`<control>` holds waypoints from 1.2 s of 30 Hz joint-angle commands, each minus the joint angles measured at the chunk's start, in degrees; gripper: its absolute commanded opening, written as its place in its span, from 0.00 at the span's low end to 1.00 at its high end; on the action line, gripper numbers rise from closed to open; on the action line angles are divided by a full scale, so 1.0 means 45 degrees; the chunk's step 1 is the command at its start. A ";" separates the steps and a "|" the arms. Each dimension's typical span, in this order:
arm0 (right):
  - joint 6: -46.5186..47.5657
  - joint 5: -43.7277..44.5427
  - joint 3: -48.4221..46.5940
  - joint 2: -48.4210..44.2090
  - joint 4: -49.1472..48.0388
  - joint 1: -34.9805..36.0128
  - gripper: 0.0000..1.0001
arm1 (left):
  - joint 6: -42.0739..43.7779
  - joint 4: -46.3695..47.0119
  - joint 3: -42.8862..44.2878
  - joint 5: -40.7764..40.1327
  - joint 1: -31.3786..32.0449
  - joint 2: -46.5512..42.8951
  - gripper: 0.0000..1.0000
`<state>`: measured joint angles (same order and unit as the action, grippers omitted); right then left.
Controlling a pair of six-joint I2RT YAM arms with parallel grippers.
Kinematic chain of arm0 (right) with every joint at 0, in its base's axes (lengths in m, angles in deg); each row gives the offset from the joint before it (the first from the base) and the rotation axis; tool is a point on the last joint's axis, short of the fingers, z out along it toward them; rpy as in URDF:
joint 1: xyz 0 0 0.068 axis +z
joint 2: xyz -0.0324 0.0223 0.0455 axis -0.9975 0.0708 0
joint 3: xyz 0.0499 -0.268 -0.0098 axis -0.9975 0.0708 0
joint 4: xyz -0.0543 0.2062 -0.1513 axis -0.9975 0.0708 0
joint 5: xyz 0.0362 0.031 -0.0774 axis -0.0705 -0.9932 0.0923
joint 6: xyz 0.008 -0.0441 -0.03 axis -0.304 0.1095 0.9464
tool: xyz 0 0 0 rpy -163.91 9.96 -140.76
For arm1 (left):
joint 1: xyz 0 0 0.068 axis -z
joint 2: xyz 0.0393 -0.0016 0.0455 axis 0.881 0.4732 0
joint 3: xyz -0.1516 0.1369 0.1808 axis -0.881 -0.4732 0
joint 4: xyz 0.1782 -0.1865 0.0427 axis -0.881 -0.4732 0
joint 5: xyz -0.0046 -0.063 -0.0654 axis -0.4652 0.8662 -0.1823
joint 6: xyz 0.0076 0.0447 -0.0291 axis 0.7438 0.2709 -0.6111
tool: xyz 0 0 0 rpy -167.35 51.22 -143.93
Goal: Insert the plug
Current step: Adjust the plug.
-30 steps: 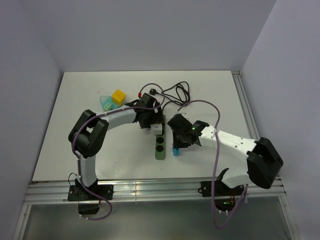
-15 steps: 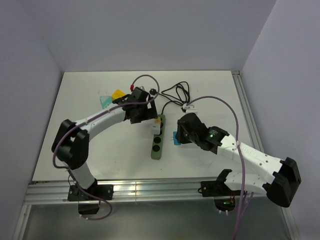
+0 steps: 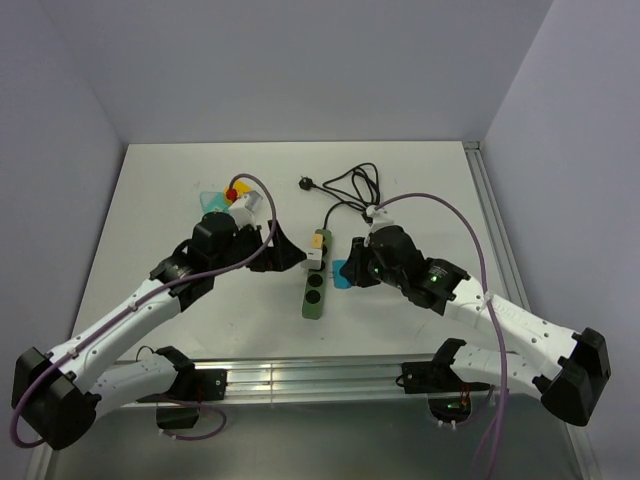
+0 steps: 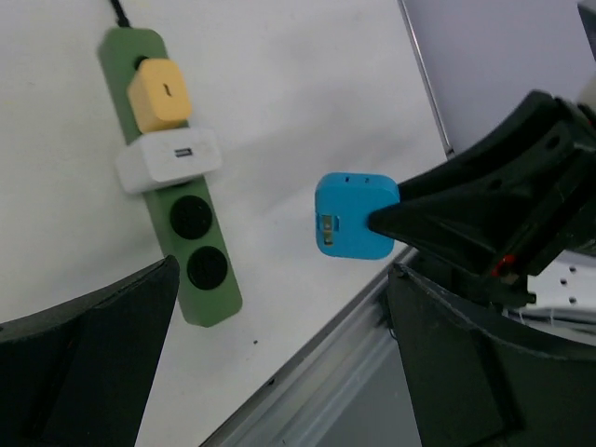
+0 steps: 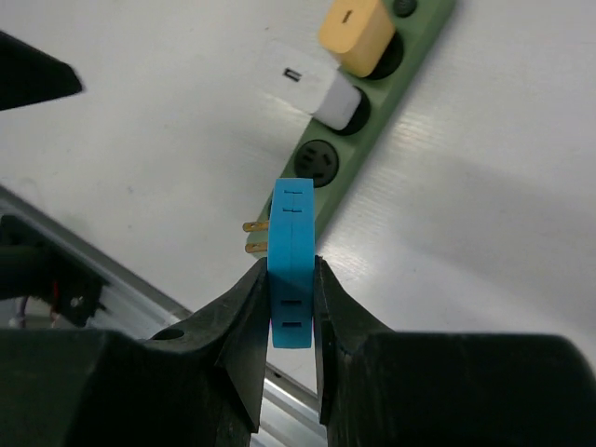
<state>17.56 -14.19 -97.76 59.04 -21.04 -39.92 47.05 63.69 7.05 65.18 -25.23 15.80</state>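
**Mia:** Where is the blue plug?

**Ben:** In the middle of the right wrist picture. The right gripper pinches it by its flat sides, with the fingers narrow and tight on it. It hangs in the air just beside the green power strip, not touching it.

**Mia:** And the other arm?

**Ben:** The left gripper sits left of the strip in the top picture. Its fingers are spread wide and hold nothing.

**Mia:** So what makes this step go well?

**Ben:** Look at the two metal pins. They stick out to the left side of the picture, not down at the strip. I think the wrist must turn first, so the pins face the holes.

**Mia:** Which hole?

**Ben:** The yellow plug and the white charger fill the top end. Two empty holes sit below them (the lower one gives more room, away from the charger). Line up right over it, then push straight down, slowly.

**Mia:** What if the strip slides?

**Ben:** It might, since it just lies on the table. The free left gripper could press it still.
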 commanded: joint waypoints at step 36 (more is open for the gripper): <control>-0.0855 -0.6886 -0.1970 -0.0028 -0.2128 -0.1144 0.00 | -0.0454 0.7268 -0.2877 0.6312 0.0514 0.0439 0.03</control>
<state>16.09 -42.13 -104.23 59.28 -25.35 -44.23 43.51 91.80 -4.80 91.48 -23.83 17.79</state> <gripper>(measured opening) 0.282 0.213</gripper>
